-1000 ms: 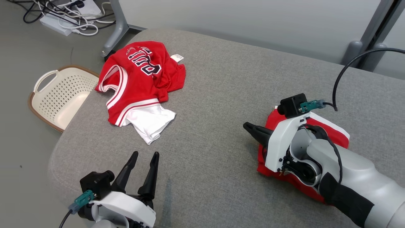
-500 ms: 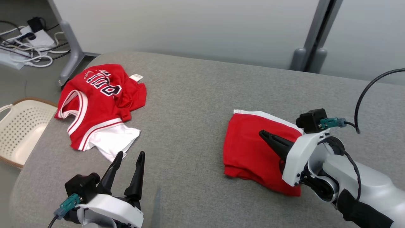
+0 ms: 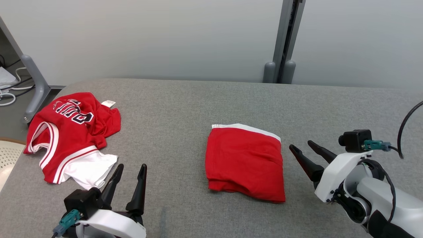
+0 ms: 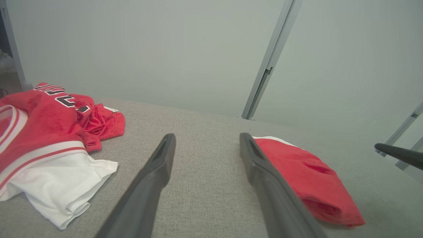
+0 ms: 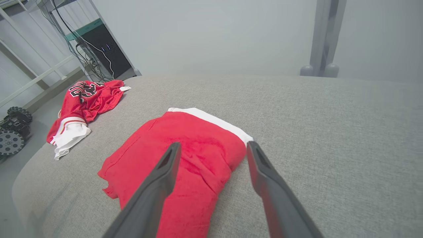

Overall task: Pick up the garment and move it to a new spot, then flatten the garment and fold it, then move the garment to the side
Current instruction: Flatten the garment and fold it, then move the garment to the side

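Right end effector (image 3: 300, 144), now wide open and empty, has released the garment (image 3: 244, 162), folded, near the table's (image 3: 185, 109) middle; left end effector (image 3: 132, 165) likewise open, empty. Placement seems done.

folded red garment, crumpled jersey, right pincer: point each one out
folded red garment (image 3: 244, 162), head view, middle of its top layer
crumpled jersey (image 3: 74, 135), head view, red fabric below the lettering
right pincer (image 3: 300, 144), head view, midway between its open fingertips
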